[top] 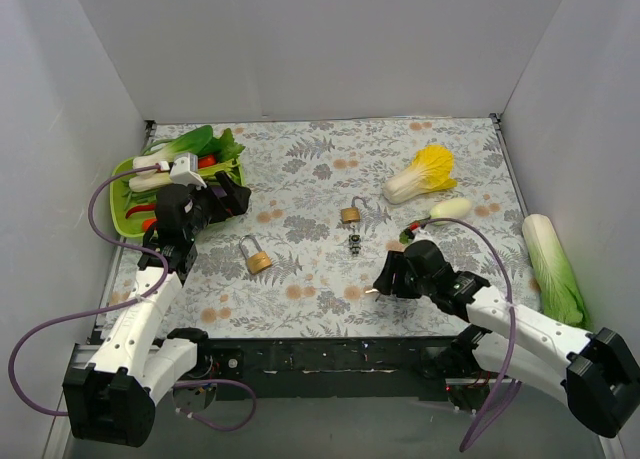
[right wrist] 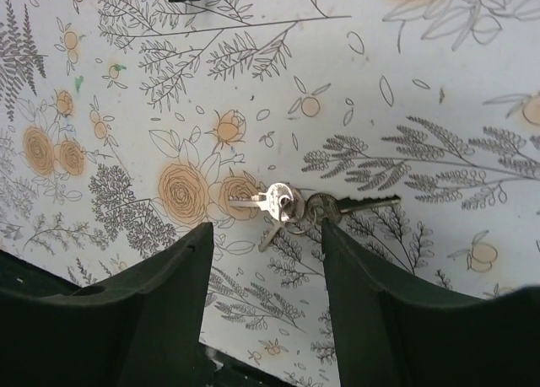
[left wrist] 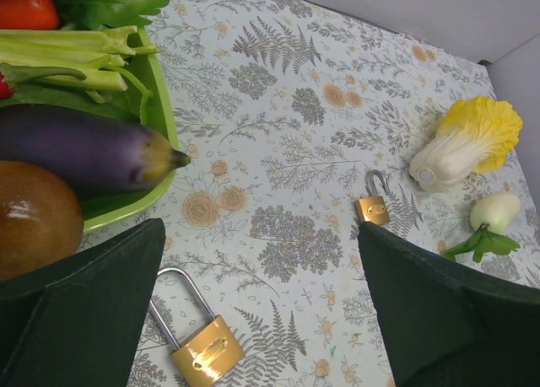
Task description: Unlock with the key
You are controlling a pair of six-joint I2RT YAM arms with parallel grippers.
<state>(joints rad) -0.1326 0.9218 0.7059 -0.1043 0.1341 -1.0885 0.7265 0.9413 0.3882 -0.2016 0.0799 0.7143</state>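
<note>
Floral table is carrying a small dark toy figure; we are judging it light, stiff, slippery, best pinched by its head. Left fingers are gaping wide and right fingers are closing, empty.

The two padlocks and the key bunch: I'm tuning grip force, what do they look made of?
Larger padlock: brass-looking body, brushed gold sheen; shackle polished steel, seemingly. Smaller padlock: same look. Key bunch: bare silvery metal, glinting, likely nickel-plated.

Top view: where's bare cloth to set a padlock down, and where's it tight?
Free: far strip between the green tray and yellow cabbage; near strip between large padlock and right gripper. Tight: centre, around small padlock and dark toy figure.
</note>
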